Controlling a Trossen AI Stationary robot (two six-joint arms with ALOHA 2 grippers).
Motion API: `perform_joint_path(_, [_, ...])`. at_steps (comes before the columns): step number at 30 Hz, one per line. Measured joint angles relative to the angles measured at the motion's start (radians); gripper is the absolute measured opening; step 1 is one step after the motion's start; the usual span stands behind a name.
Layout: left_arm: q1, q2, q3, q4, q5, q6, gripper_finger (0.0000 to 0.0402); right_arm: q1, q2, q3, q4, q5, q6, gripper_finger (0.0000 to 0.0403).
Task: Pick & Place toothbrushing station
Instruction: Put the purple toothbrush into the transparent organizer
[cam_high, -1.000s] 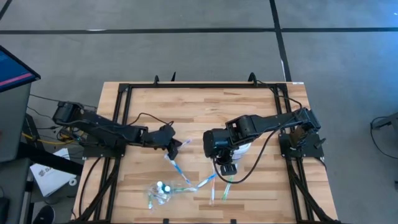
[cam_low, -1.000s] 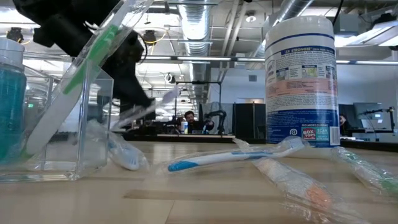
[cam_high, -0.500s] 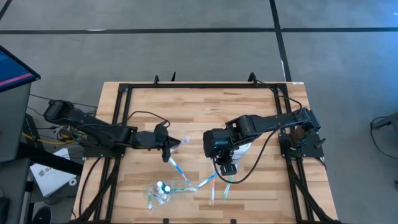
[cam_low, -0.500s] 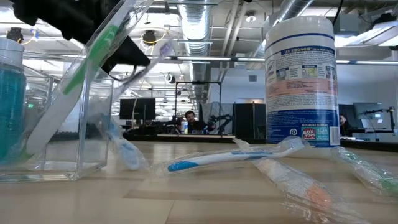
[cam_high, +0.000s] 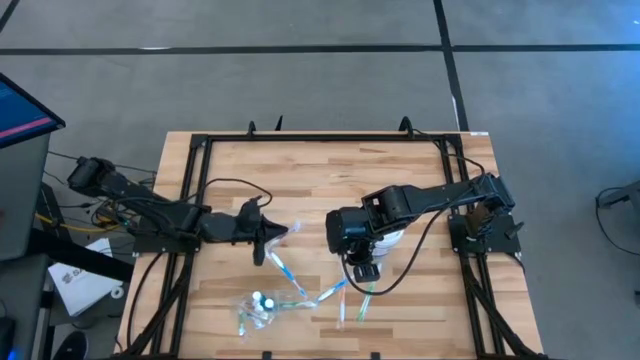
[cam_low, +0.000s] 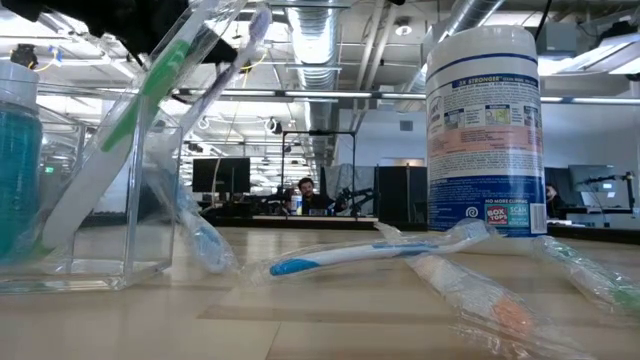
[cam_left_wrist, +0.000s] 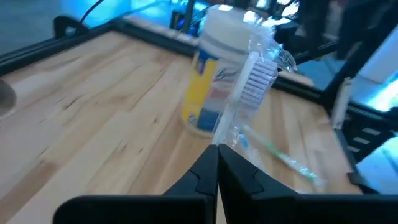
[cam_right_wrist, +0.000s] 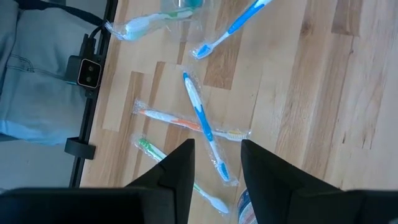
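At the near edge of the worktop (cam_high: 420, 170), left of centre, sits the clear plastic container (cam_high: 258, 308), already holding a green toothbrush (cam_low: 120, 135) leaning upright beside a blue bottle (cam_low: 18, 160). Just beyond it, to the right, loose wrapped toothbrushes (cam_high: 335, 292) lie scattered flat.

Farther back, the left end effector (cam_high: 268, 236) is pressed together on a wrapped toothbrush (cam_left_wrist: 252, 81), pinching its handle so the bristle end stands away from the fingers. The container lies nearer than that end effector, almost straight toward the near edge, so I judge the coming move to be a short carry nearward with the brush's long axis tipped upright to drop in.

The right end effector (cam_high: 364, 270) hangs with fingers spread and nothing between them above the loose brushes, just in front of the white wipes canister (cam_low: 482, 130).
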Motion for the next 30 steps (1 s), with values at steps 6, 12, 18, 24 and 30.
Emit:
perform_joint_path(6, [-0.041, -0.006, 0.0, 0.095, 0.0, 0.083, 0.0, 0.002, 0.0, 0.0, 0.0, 0.0, -0.002, 0.0122])
perform_joint_path(12, [-0.061, -0.006, 0.0, 0.134, -0.048, 0.179, 0.0, 0.003, 0.0, 0.0, -0.001, 0.0, 0.0, 0.0122])
perform_joint_path(18, [-0.063, -0.006, 0.0, 0.198, -0.051, 0.248, 0.0, 0.003, 0.0, 0.0, -0.001, 0.0, -0.002, 0.0122])
perform_joint_path(24, [-0.066, -0.026, 0.0, 0.233, -0.025, 0.285, 0.0, 0.003, 0.0, 0.0, -0.001, 0.0, -0.001, 0.0122])
perform_joint_path(30, [-0.078, -0.049, 0.0, 0.271, 0.012, 0.321, 0.0, 0.003, 0.0, 0.0, 0.0, 0.0, -0.002, 0.0122])
